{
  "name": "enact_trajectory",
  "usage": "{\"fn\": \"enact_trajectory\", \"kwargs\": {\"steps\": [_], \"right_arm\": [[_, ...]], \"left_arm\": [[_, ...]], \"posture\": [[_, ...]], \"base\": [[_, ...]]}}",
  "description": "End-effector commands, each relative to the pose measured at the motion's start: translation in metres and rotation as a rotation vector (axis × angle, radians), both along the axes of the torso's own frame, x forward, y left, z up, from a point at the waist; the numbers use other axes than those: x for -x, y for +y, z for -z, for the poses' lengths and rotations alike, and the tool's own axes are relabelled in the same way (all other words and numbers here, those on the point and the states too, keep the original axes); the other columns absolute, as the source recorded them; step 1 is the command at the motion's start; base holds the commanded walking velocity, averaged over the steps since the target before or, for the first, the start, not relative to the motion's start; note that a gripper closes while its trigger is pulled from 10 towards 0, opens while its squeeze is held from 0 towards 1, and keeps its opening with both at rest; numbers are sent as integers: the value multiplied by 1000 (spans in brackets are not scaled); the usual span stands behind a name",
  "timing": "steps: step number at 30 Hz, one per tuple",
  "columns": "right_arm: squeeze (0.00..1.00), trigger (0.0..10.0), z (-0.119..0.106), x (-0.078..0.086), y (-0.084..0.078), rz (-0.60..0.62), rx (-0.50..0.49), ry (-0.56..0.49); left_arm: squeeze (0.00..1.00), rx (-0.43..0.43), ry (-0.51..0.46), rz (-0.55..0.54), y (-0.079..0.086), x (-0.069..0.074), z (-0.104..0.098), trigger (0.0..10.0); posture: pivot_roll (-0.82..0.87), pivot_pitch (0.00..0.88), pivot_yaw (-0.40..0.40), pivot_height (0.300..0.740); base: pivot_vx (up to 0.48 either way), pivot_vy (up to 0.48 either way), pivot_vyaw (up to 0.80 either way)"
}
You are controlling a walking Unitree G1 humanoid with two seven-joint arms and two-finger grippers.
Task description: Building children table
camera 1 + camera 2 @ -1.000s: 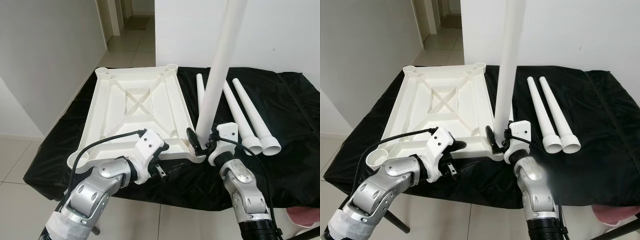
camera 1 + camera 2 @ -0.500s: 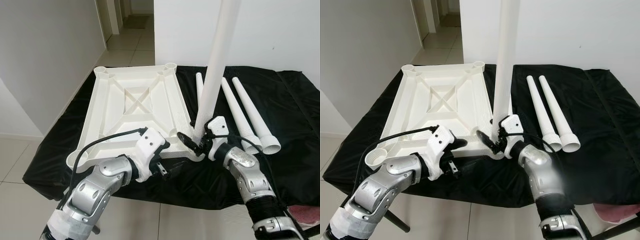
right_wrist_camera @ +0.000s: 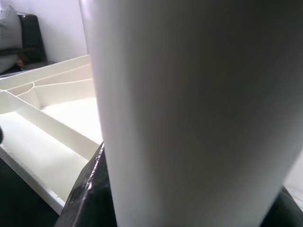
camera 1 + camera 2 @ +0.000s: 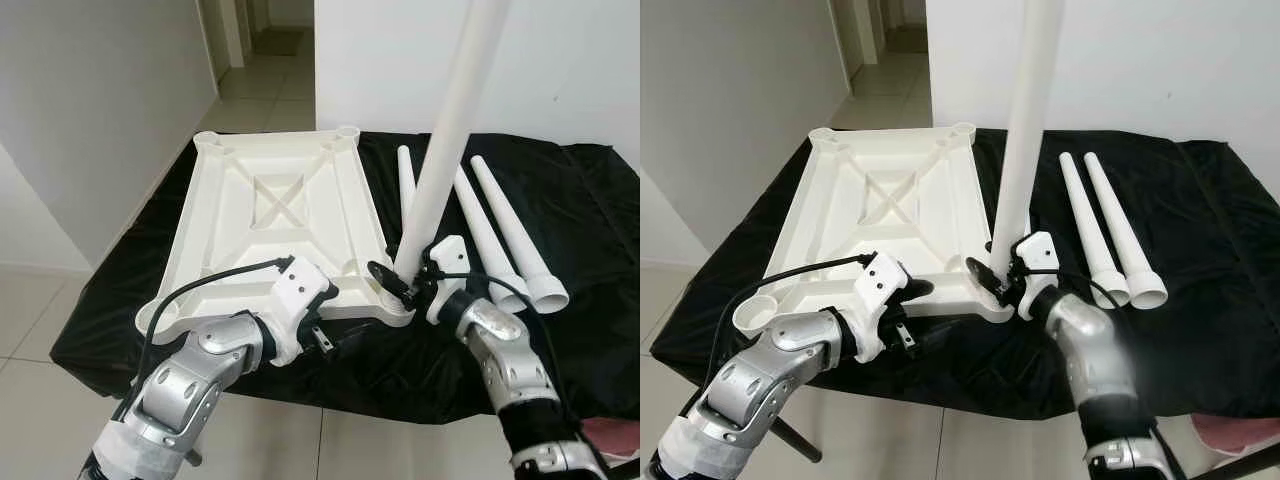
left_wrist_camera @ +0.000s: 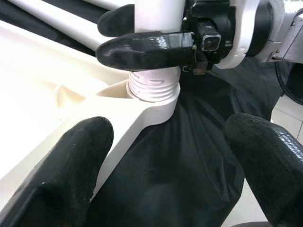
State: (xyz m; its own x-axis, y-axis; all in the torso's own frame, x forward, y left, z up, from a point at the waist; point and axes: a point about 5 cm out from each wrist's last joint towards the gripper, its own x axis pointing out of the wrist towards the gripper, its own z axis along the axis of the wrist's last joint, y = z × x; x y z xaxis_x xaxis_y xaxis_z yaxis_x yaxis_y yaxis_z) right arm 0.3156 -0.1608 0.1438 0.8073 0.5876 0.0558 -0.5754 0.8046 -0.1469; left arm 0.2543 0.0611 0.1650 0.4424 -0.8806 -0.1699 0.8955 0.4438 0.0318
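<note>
Table top point(image 4: 275, 215), white plastic, lies upside down on a black cloth point(image 4: 590, 210) over a stand, ribs up. One white leg point(image 4: 445, 140) stands nearly upright in the near right corner socket point(image 5: 154, 97), threaded end partly in. Right gripper point(image 4: 405, 285) clamped on the leg just above the socket, black fingers point(image 5: 147, 47) on either side of the tube. Left gripper point(image 4: 908, 322) sits at the near edge of the table top, just left of that socket; its fingers point(image 5: 71, 165) spread apart, holding nothing, corner between them in the left wrist view. Three spare legs point(image 4: 510, 230) lie flat on the cloth right of the table top, wide ends toward the robot.
</note>
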Motion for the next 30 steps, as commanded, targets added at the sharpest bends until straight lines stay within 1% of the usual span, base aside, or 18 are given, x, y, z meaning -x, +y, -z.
{"fn": "enact_trajectory", "kwargs": {"steps": [1,4,5,7,8,10,11,12,13,14,15,17,18,19,22,25,29,30], "right_arm": [[0,10000,17,5,2,57,1,75],[0,10000,17,8,10,124,-14,85],[0,10000,17,8,10,124,-14,85],[0,10000,17,9,18,237,-70,102],[0,10000,18,10,21,304,-73,113],[0,10000,18,10,21,304,-73,113],[0,10000,19,12,28,436,-88,127],[0,10000,19,12,28,436,-88,127],[0,10000,19,13,33,496,-111,134],[0,10000,19,13,33,496,-111,134],[0,10000,19,15,41,562,-132,144],[0,10000,19,15,41,562,-132,144],[0,10000,19,16,47,586,-141,150],[0,10000,19,16,47,586,-141,150],[0,10000,14,19,61,606,-178,152],[0,10000,11,21,64,586,-172,139],[0,10000,7,20,59,590,-166,120],[878,10000,6,19,56,591,-162,112]], "left_arm": [[0,-10,3,-2,2,1,0,10000],[0,-10,6,3,1,1,1,10000],[0,-10,6,3,1,1,1,10000],[0,-10,10,10,0,2,1,10000],[0,-11,10,11,0,3,1,10000],[0,-11,10,11,0,3,1,10000],[0,-13,11,12,1,3,2,10000],[0,-13,11,12,1,3,2,10000],[0,-14,10,12,1,3,2,10000],[0,-14,10,12,1,3,2,10000],[0,-15,10,13,0,3,2,10000],[0,-15,10,13,0,3,2,10000],[0,-14,10,12,0,3,2,10000],[0,-14,10,12,0,3,2,10000],[0,-11,12,7,0,4,2,10000],[0,-12,14,6,1,4,2,10000],[0,-13,13,3,2,4,2,10000],[0,-12,13,2,1,3,1,10000]], "posture": [[-66,19,47,740],[-67,18,48,740],[-67,18,48,740],[-68,17,47,740],[-67,16,48,740],[-67,16,48,740],[-65,16,45,740],[-65,16,45,740],[-65,16,45,740],[-65,16,45,740],[-65,16,45,740],[-65,16,45,740],[-61,16,40,740],[-61,16,40,740],[-55,17,42,740],[-55,17,42,740],[-56,20,42,740],[-56,21,41,740]], "base": [[0,0,0],[0,0,0],[0,0,0],[0,0,0],[0,0,0],[0,0,0],[0,0,0],[0,0,0],[0,0,0],[0,0,0],[0,0,0],[0,0,0],[0,0,0],[0,0,0],[0,0,0],[0,0,0],[0,0,0],[0,0,0]]}}
